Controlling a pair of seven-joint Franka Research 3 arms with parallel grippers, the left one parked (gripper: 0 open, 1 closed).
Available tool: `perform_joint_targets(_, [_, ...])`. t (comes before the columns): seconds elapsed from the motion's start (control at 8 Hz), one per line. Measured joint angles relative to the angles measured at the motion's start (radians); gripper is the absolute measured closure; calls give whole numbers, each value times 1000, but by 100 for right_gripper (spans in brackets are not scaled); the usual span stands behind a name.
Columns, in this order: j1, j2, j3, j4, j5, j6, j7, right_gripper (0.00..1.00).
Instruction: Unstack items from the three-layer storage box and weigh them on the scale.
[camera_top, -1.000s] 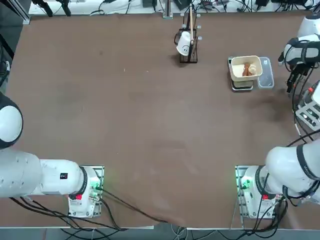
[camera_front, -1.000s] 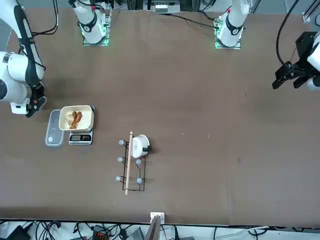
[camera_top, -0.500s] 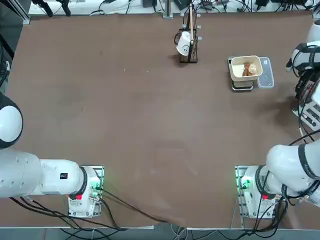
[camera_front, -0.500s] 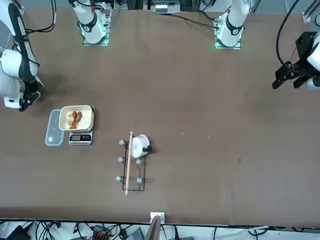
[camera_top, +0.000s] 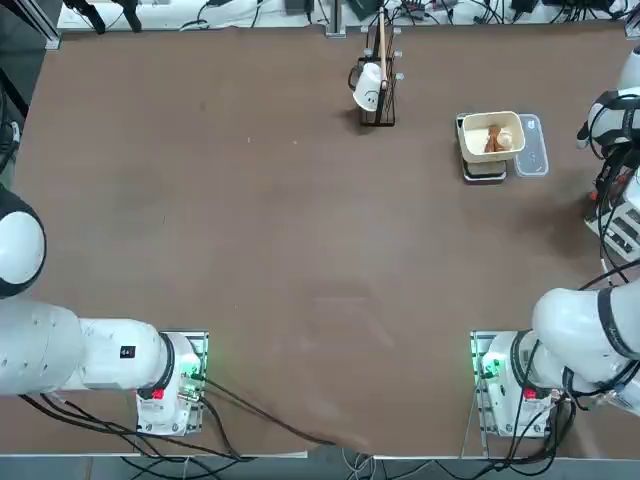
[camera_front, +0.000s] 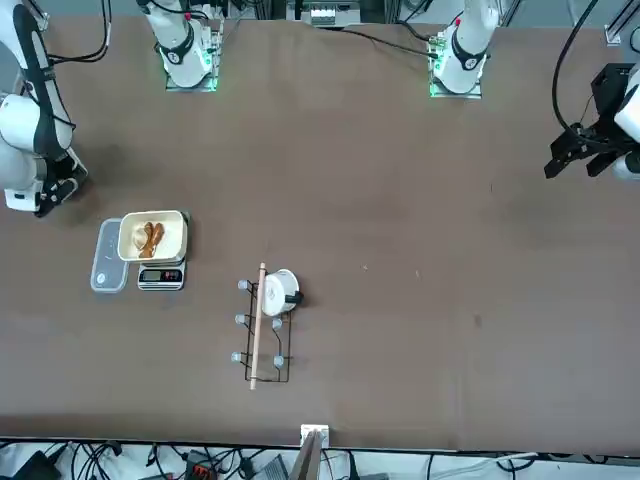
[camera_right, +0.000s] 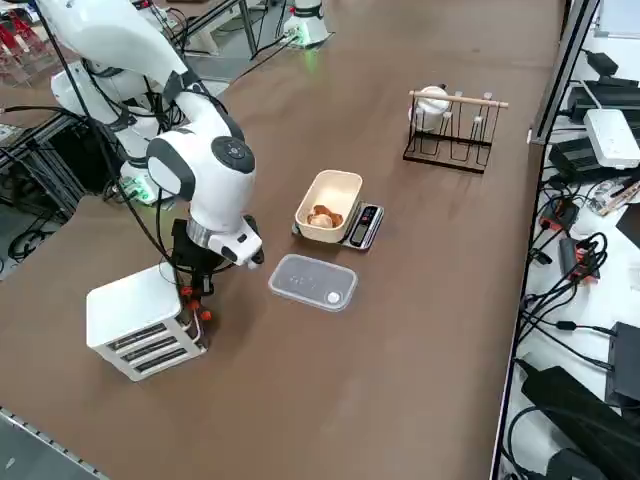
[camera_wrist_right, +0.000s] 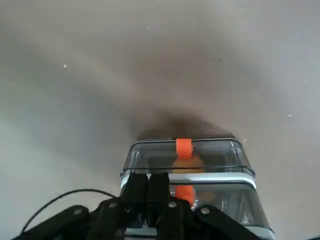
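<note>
Looks like the fetch step: the right gripper (camera_wrist_right: 158, 192), fingers pressed together on nothing, hangs at the box (camera_right: 143, 322) by the table's right edge, with the scale (camera_right: 361, 226) already holding lumps (camera_right: 321, 216), so next it needs 1 drawer opened.

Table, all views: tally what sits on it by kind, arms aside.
Three-layer storage box: 1
Scale: 1
Cream bowl: 1
Translucent plate: 1
Wire stand: 1
White cup: 1
Total: 6
Not counted: the right tool, shut, at the storage box.
</note>
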Motion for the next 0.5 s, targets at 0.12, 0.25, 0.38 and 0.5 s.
perform_joint_targets(0.12, [0,0,0,0,0,0,0,97])
perform_joint_targets(0.25, [0,-1,2,0,0,-2,0,96])
perform_joint_targets(0.38, [0,-4,8,2,0,-4,1,95])
perform_joint_targets(0.5, [0,-6,28,10,13,-4,2,93])
